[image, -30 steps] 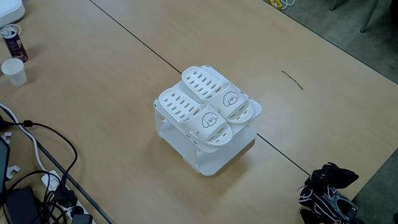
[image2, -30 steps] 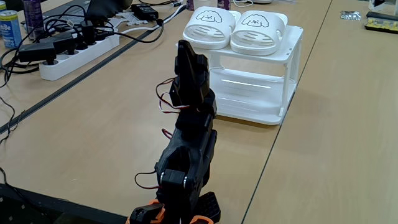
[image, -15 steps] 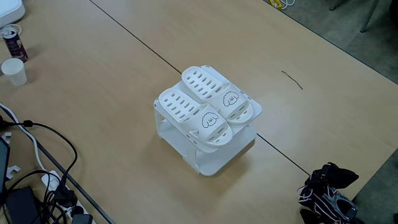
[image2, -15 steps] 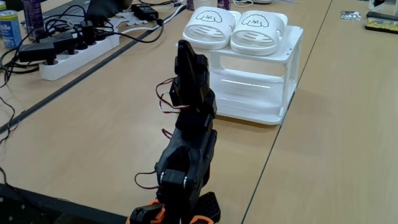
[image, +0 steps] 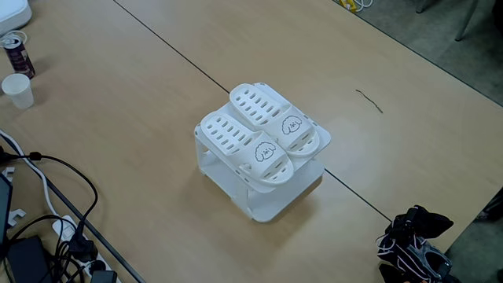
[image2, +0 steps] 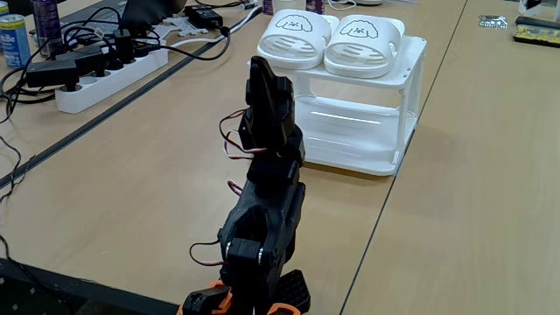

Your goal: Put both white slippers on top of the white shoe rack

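Note:
Both white slippers [image: 240,144] [image: 277,118] lie side by side on the flat top of the white shoe rack [image: 271,206], cartoon faces toward the arm. In the other fixed view the slippers [image2: 293,37] [image2: 366,42] rest level on the rack [image2: 413,79], which stands in the middle of the table. My black arm is held up near the table's front edge, well short of the rack and touching nothing. The gripper [image2: 267,96] [image: 420,224] points up at the raised end of the arm, and I cannot make out how its jaws stand.
A white paper cup [image: 17,90] and a drink can [image: 16,53] stand at the far left. Black cables [image: 47,189] and a white power strip [image2: 109,74] crowd the left edge. A blue can [image2: 12,39] stands beside them. A thin dark wire [image: 369,101] lies right of the rack.

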